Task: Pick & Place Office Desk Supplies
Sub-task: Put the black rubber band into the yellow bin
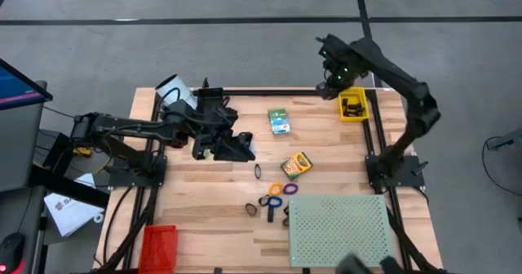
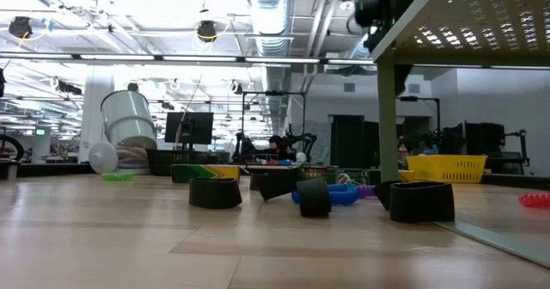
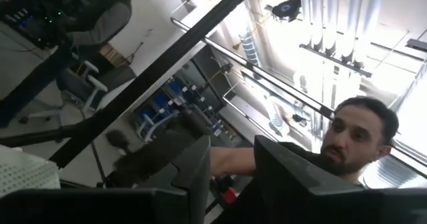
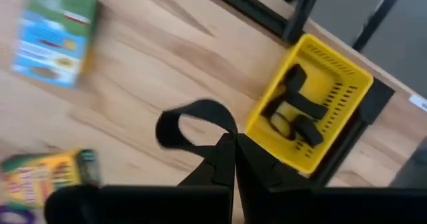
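My right gripper [image 4: 230, 147] hangs above the table's far right part, beside a yellow basket [image 4: 310, 111], and is shut on a black ring [image 4: 193, 121]. Black clips [image 4: 300, 107] lie in the basket. A green box [image 1: 280, 121] and a crayon box [image 1: 296, 165] lie flat mid-table. Nearer the front lie coloured rings [image 1: 277, 194]. My left gripper [image 1: 243, 148] is raised over the table's left half and tilted upward. In its wrist view the fingers [image 3: 193, 177] stand apart with nothing between them. My right gripper pinches the black ring's band at one spot [image 4: 220, 136] between its two fingertips. The fingers point almost straight down. The rest of the loop stands out sideways from the tips as an open curl, lifted clear of the table.
A pale green perforated board [image 1: 338, 229] stands over the near right corner. A red basket [image 1: 159, 245] sits at the near left, a white cylinder [image 1: 173, 89] at the far left. Bare wood lies between the boxes and the left arm. A person shows beyond the table.
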Controlling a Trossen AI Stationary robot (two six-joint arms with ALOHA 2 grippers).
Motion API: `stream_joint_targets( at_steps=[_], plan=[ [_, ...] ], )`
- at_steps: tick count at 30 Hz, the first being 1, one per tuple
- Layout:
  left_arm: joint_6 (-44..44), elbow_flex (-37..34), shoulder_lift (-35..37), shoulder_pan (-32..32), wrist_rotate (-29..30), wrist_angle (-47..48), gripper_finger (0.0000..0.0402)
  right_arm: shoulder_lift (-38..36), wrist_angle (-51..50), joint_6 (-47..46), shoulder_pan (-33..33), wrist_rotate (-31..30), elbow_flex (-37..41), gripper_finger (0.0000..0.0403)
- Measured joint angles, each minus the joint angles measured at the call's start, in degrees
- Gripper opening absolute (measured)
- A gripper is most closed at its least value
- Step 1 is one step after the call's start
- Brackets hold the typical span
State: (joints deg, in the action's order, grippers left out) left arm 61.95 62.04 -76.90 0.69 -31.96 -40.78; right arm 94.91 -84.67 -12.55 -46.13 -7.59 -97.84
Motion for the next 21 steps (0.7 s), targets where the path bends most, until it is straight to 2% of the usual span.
stream_joint_targets(
  at_steps=[5,9,18,21],
  plan=[
    [-0.02,0.00,0.02,-0.02,0.75,-0.05,0.0106,7.71,-2.29,3.98,-8.40,0.13,-0.02,0.0000],
    [0.00,0.00,0.04,-0.37,0.97,-0.13,0.0106,12.40,-5.15,5.95,-14.04,-2.44,0.07,0.0000],
    [-0.45,0.01,1.67,-1.02,2.05,-0.23,0.0106,12.22,-5.36,6.66,-22.46,-2.84,-1.20,0.0000],
    [-0.42,0.00,2.03,-1.53,2.24,-0.23,0.0106,12.32,-5.36,5.22,-24.35,-0.89,-1.20,0.0000]
  ],
)
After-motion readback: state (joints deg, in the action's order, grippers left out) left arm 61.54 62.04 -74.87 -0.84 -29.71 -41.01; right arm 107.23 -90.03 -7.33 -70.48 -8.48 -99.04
